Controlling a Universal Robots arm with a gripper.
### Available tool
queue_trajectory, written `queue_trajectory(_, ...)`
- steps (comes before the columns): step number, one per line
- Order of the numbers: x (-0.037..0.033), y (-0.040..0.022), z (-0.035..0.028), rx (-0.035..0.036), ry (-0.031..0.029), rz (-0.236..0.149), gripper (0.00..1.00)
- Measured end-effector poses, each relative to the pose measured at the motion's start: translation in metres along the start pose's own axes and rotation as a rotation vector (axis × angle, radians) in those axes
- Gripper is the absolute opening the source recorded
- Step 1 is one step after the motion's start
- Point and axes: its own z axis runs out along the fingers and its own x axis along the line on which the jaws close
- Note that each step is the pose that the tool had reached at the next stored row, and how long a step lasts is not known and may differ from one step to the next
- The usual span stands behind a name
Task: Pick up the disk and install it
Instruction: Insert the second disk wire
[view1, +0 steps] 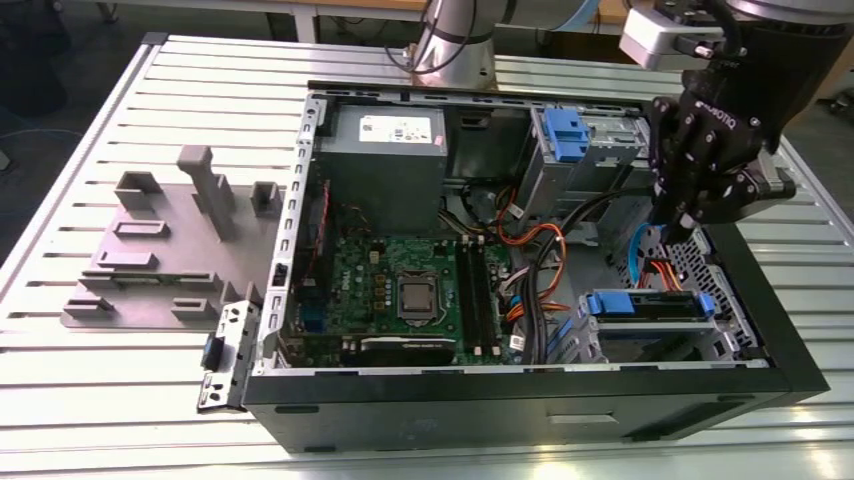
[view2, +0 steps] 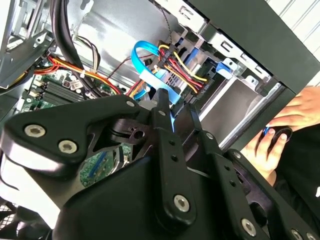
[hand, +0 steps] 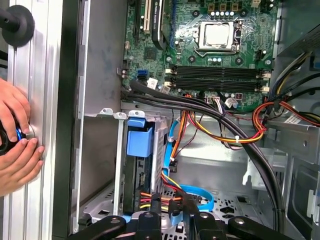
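The slatted metal surface (view1: 80, 400) carries an open computer case (view1: 534, 400), with a grey holder block (view1: 160, 255) on the exterior view's left. The gripper (view1: 681, 232) hangs over bundled cables (hand: 240, 135) that cross the lower bay. Its fingers (view2: 162, 107) stand slightly apart, holding nothing. The disk (view1: 647, 303) sits seated in that bay. A person's hand (hand: 15, 135) rests outside the case. The power supply's white label (view1: 400, 128) is unreadable.

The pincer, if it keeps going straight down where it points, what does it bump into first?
Probably the cables right below the pincer, beside the blue-handled disk in its bay. Depth is hard to judge, so it may slip past to the case floor.
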Motion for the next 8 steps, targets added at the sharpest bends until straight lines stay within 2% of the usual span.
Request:
queue_trajectory(6, -0.0006, -0.0003, 0.0034, -0.0002, 0.0000, 0.000, 0.31)
queue_trajectory(7, -0.0007, -0.0003, 0.0039, -0.0002, 0.0000, 0.000, 0.30)
queue_trajectory(8, -0.0008, -0.0004, 0.0044, -0.0003, 0.0000, 0.000, 0.23)
